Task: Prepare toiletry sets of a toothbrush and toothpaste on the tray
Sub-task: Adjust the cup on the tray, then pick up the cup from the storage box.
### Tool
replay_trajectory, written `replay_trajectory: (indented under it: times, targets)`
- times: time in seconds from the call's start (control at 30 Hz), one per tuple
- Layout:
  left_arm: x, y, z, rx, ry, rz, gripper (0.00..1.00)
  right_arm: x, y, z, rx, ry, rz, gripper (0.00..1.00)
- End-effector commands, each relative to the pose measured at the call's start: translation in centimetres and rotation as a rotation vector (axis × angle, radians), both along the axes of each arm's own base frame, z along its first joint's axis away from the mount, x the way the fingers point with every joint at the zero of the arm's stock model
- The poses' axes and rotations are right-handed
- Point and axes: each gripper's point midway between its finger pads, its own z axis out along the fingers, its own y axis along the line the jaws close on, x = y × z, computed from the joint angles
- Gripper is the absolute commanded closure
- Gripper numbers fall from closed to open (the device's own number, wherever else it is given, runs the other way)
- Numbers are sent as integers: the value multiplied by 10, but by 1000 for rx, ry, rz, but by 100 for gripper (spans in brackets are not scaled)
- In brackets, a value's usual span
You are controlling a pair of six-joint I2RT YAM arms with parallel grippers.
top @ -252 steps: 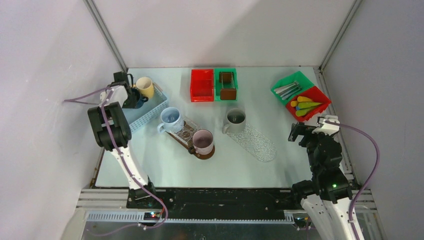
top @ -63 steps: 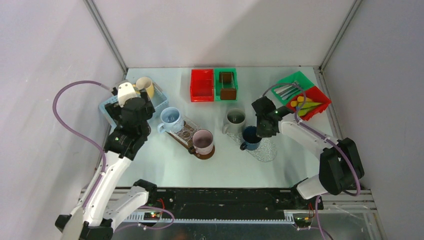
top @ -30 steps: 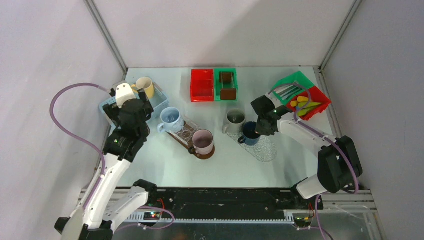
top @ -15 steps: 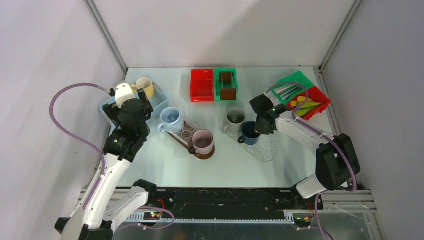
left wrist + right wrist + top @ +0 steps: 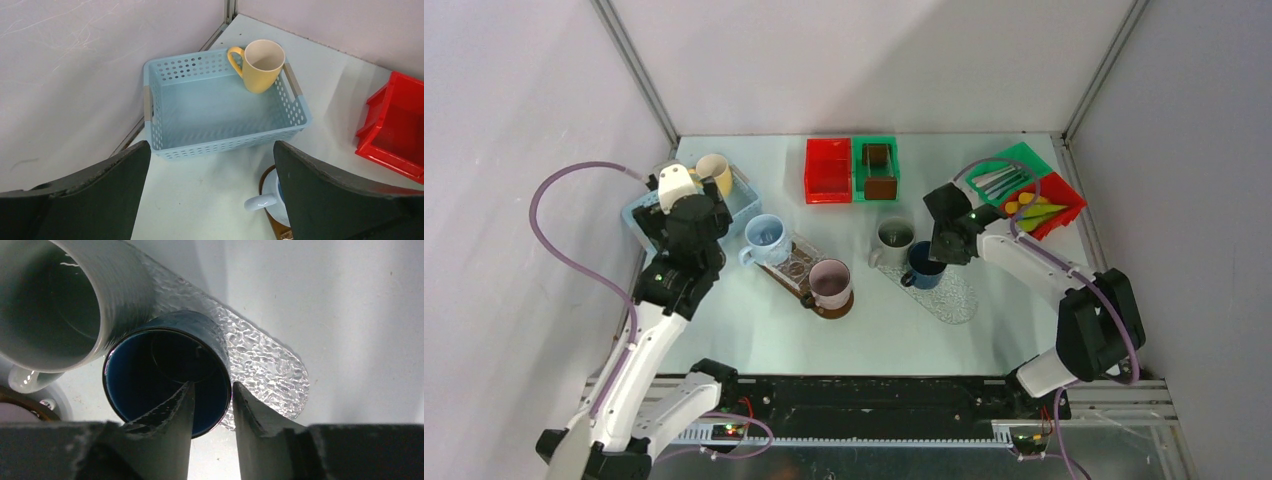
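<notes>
The blue mug [image 5: 922, 267] has arrived on the clear tray [image 5: 959, 300] beside the grey mug [image 5: 894, 236]; toothbrushes [image 5: 997, 180] and tubes [image 5: 1034, 212] wait at the tabletop's far right corner. Left gripper [image 5: 210, 150] gapes empty above the basket [image 5: 225, 145]. Right gripper [image 5: 214, 386] straddles the mug's rim, loosened, probably releasing.

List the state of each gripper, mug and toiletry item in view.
left gripper: open, empty, over the blue basket
right gripper: open, astride the rim of the dark blue mug
dark blue mug: upright on the clear tray
grey mug: upright
yellow mug: upright in the blue basket
toothbrushes: lying in the right-hand green bin
tubes: lying in the red bin beside it
</notes>
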Motion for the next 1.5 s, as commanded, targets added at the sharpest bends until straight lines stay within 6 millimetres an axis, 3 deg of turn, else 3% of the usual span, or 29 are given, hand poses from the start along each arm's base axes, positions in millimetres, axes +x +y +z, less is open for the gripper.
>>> replay_trajectory:
  times: [0.0, 0.2, 0.4, 0.5, 0.6, 0.63, 0.67, 0.7, 0.87, 1.13, 1.47]
  targets:
    - [6, -1, 11, -18, -5, -3, 0, 14, 8, 44, 62, -128, 29, 54]
    - [22, -4, 9, -67, 48, -27, 0, 18, -7, 90, 69, -280, 48, 25]
    - [52, -3, -9, -174, 118, -44, 0, 15, -42, 142, 9, -464, 43, 3]
    - [70, 10, -20, -247, 144, -10, 0, 9, -59, 165, -8, -551, 28, 1]
    - [97, 22, -33, -303, 193, 5, 0, 2, -72, 172, -35, -609, 30, 1]
    - [103, 33, -25, -309, 182, 24, 0, -1, -76, 181, -28, -652, 22, 1]
    - [114, 35, -40, -312, 236, 20, 0, -4, -82, 178, -52, -657, 22, 1]
    - [126, 43, -41, -311, 256, 32, 0, -7, -85, 187, -42, -703, 15, 1]
    - [169, 68, -53, -234, 387, -5, 1, -16, -101, 191, -78, -798, 10, 1]
    - [234, 85, -73, -81, 508, -144, 9, -16, -115, 173, -136, -806, -16, 1]
    - [283, 86, -118, -100, 541, -297, 28, -12, -119, 149, -176, -751, -19, 1]
